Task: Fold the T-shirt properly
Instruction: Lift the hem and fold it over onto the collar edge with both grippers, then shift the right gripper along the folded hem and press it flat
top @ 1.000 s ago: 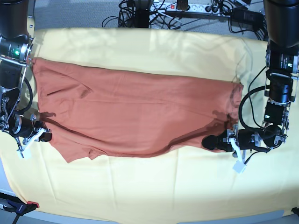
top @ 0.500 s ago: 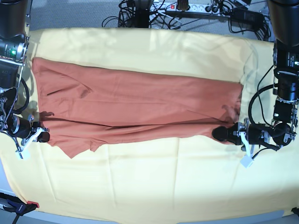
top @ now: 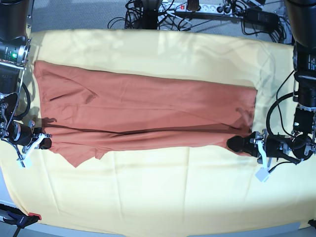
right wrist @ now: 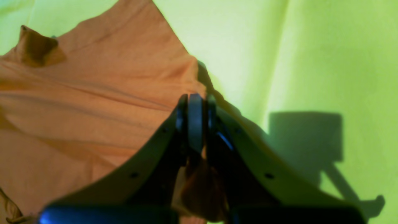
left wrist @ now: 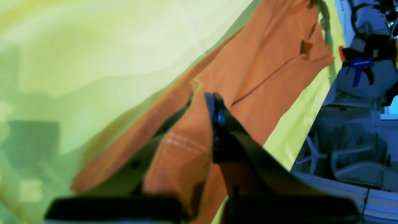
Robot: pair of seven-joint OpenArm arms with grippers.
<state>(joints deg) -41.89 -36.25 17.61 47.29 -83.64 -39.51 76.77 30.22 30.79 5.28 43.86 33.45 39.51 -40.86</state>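
Note:
The rust-orange T-shirt (top: 148, 108) lies spread lengthwise across the pale yellow cloth (top: 158, 197). A dark crease runs along it just above its near edge. At the shirt's near right corner, my left gripper (top: 236, 143) is shut on the fabric. The left wrist view shows a stitched hem (left wrist: 183, 143) pinched between the left gripper (left wrist: 205, 99) jaws. My right gripper (top: 45, 143) is shut on the near left edge. In the right wrist view, orange cloth (right wrist: 77, 93) bunches under the right gripper (right wrist: 194, 102) tips.
Cables and a power strip (top: 197, 7) lie beyond the table's far edge. A clamp (top: 19, 217) holds the yellow cloth at the near left corner. Both arm columns stand at the table's left and right sides. A chair (left wrist: 342, 155) is beyond the table edge.
My left gripper has moved outward to the right with the shirt corner. The sagging near edge has pulled straight and taut. The right gripper has barely shifted.

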